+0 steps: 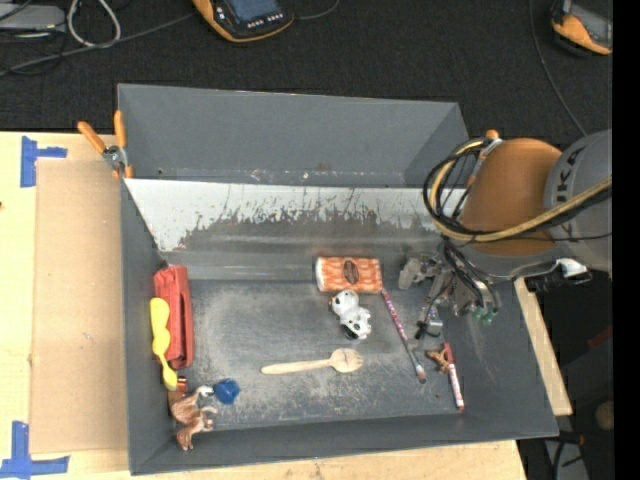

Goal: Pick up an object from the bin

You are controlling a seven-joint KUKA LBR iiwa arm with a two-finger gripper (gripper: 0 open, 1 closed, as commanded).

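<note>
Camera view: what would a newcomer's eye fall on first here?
First the arm's big orange cover at the right, with the gripper below it, over the right end of the bin. Then the orange packet near the middle, a wooden spoon in front of it, and a long red thing against the left wall.

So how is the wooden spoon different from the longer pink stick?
The wooden spoon is pale tan; the longer pink stick is pink. The spoon has a round end; the stick stays thin. The spoon lies sideways; the stick slants downward. Both lie flat in the bin.
</note>
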